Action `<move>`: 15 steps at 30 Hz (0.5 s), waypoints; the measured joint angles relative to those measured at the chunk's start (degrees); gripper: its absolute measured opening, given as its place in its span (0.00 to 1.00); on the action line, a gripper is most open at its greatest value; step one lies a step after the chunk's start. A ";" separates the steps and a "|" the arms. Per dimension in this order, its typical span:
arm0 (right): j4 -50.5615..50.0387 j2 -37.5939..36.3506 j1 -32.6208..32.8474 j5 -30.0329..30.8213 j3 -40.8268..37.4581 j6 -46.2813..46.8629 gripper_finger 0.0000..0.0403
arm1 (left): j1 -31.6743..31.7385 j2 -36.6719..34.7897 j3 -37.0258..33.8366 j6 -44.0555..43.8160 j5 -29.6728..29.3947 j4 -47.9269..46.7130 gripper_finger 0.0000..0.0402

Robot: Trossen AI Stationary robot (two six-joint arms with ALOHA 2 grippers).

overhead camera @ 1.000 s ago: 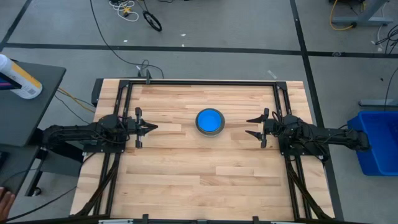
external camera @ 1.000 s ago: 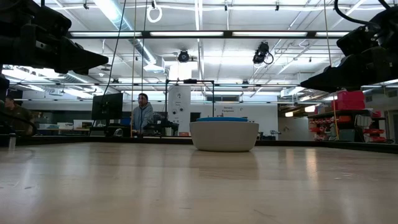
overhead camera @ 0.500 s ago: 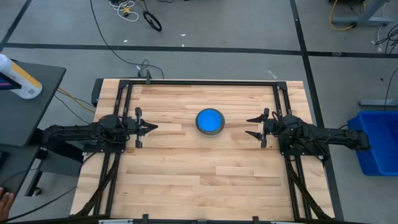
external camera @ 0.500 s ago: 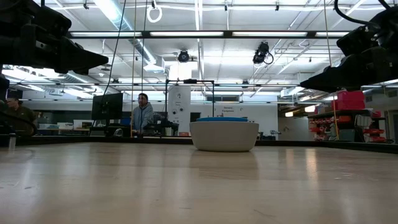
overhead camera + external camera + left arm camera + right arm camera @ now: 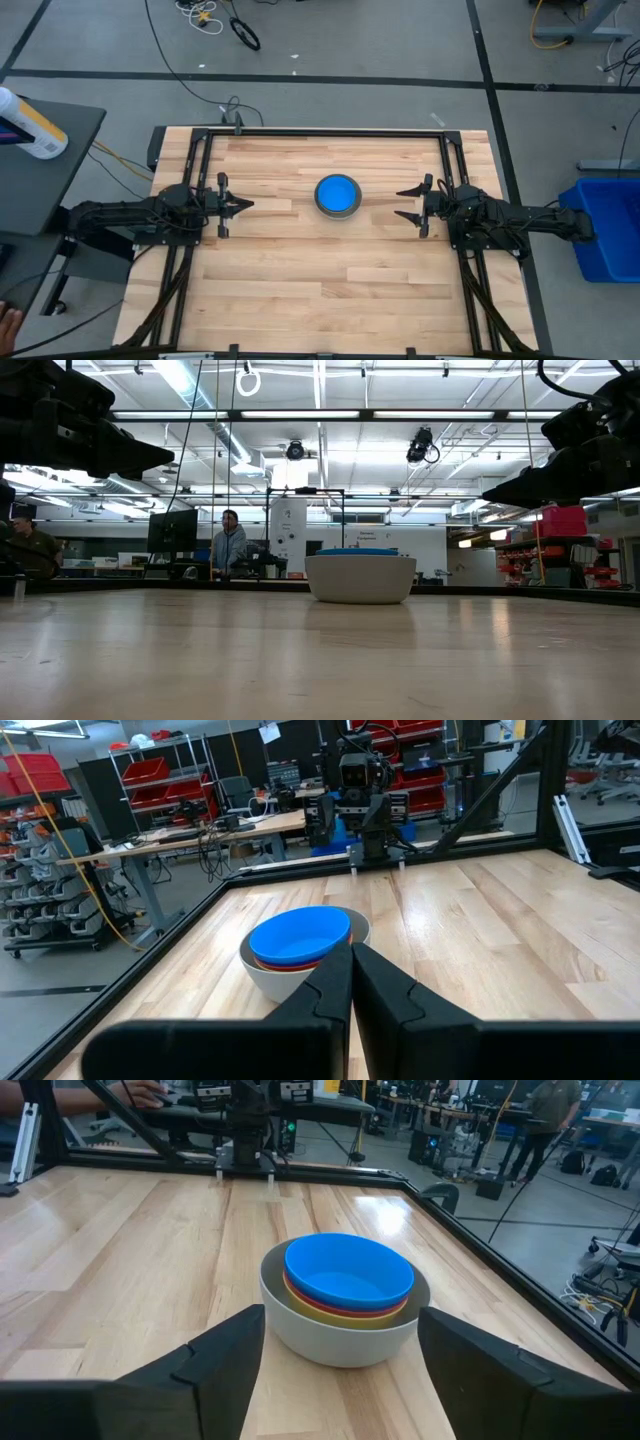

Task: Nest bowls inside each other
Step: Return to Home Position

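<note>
High view: nested bowls (image 5: 337, 194) sit centred on the table (image 5: 300, 290), between the clenched left gripper (image 5: 244, 205) and the spread-open right gripper (image 5: 402, 203). Only a stray inward swing could knock the stack, I'd say.

- The worktop (image 5: 300, 290) beneath both end effectors is seen to be made of pale wooden planks, smooth, with a soft satin sheen in which the ceiling lights are mirrored.
- The grey bowl (image 5: 340, 1342), just ahead of the right end effector (image 5: 402, 204), is shown as smooth plastic with a dull gloss.
- The light blue bowl (image 5: 347, 1270) nested in it is of shinier plastic.
- Thin plastic rims of the red bowl (image 5: 300, 1297) and the yellow bowl (image 5: 352, 1319) are seen beneath it.
- The left end effector (image 5: 248, 205) and the right one are finished in dark, matt plastic.
- The frame (image 5: 330, 131) behind each end effector is formed of black matt metal bars.
</note>
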 joint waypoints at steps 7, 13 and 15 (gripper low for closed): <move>0.00 0.00 -0.02 0.01 0.00 -0.01 0.64 | 0.00 0.00 0.00 0.00 0.00 0.00 0.04; 0.00 0.00 -0.02 0.00 0.00 -0.01 0.61 | 0.00 0.00 -0.01 0.00 0.00 0.02 0.04; 0.00 0.00 0.00 0.00 0.00 -0.01 0.59 | 0.00 -0.01 -0.01 0.00 0.00 0.01 0.04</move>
